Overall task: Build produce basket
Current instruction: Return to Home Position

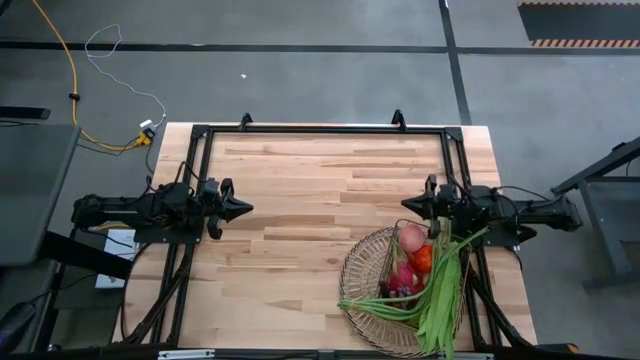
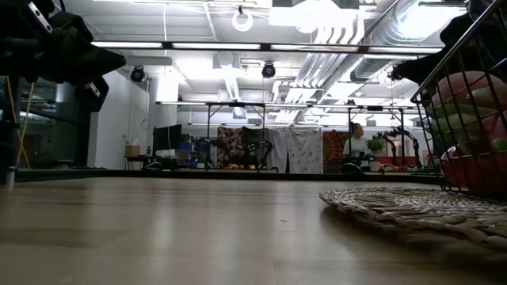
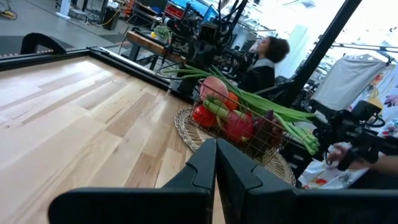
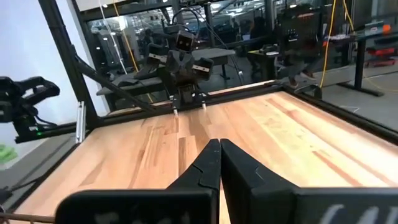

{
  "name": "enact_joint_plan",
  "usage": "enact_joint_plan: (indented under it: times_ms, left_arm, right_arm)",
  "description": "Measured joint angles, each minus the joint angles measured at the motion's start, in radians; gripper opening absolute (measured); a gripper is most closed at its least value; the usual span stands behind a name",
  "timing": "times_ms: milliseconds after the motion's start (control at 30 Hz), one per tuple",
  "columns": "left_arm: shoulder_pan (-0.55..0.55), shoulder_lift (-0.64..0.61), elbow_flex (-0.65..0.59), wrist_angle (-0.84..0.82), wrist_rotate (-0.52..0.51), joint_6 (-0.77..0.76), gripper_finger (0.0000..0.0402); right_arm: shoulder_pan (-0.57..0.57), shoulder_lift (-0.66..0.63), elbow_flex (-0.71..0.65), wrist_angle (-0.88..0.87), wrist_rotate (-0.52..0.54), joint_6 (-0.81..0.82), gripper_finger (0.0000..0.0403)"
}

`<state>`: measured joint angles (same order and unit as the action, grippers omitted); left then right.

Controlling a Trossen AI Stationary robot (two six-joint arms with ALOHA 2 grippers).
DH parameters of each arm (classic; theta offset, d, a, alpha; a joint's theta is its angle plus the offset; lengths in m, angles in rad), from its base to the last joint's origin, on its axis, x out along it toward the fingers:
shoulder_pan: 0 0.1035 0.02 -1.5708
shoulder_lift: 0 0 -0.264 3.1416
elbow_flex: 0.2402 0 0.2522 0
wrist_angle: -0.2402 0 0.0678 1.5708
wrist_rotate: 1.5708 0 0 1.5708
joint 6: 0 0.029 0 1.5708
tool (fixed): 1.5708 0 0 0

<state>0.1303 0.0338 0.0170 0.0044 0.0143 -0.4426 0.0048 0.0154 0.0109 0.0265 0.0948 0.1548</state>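
Observation:
The dark wire basket point(image 1: 372, 262) sits at the table's near right corner, on a woven mat. Inside lie a pink dragon fruit point(image 1: 402, 277), a peach point(image 1: 411, 236), a red pepper point(image 1: 421, 258) and long green onion bunches point(image 1: 440, 290) that overhang the rim. The left wrist view shows the basket point(image 3: 249, 134) with the same produce. My left gripper point(image 1: 245, 208) hovers over the table's left side, shut and empty. My right gripper point(image 1: 406, 205) is also shut and empty, just beyond the basket's far edge.
A black frame point(image 1: 320, 130) runs along the table's far and side edges. The wooden top point(image 1: 300, 220) between the two grippers is bare. A person sits in the room beyond the table point(image 3: 264, 59).

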Motion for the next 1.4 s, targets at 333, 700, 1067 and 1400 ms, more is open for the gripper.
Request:
enact_joint_plan:
  times_ms: [333,700,1067,1400]
  left_arm:
    - [0.000,0.000,0.000,0.000,0.000,0.000,0.0001]
    - [0.000,0.000,0.000,0.000,0.000,0.000,0.0001]
    - [0.000,0.000,0.000,0.000,0.000,0.000,0.0001]
    - [0.000,0.000,0.000,0.000,0.000,0.000,0.0001]
  right_arm:
    - [0.000,0.000,0.000,-0.002,-0.001,0.093,0.0000]
    - [0.000,0.000,0.001,-0.003,-0.001,0.107,0.0000]
    - [0.000,0.000,0.001,-0.004,0.000,0.107,0.0000]
    - [0.000,0.000,0.001,-0.004,0.000,0.107,0.0000]
